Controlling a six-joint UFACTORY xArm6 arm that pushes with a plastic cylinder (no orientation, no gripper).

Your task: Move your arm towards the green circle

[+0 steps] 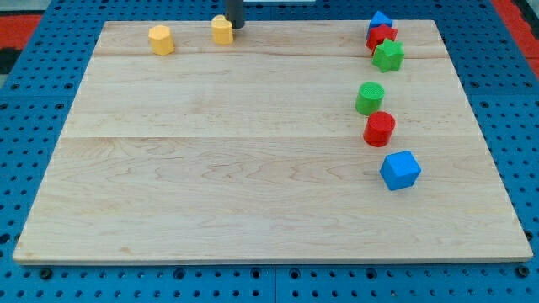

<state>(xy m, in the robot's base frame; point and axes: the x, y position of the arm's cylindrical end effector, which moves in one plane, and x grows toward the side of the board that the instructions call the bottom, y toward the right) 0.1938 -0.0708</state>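
Note:
The green circle (369, 98) is a green cylinder at the view's right, middle height. A red cylinder (379, 129) touches it just below. My tip (234, 25) is at the view's top edge, left of centre, right beside a yellow block (221, 29). The tip is far to the left of and above the green circle.
A yellow hexagon block (161, 39) sits at the top left. A blue block (381, 20), a red block (381, 36) and a green star block (388, 55) cluster at the top right. A blue cube (399, 170) lies below the red cylinder. The wooden board (210, 168) rests on a blue pegboard.

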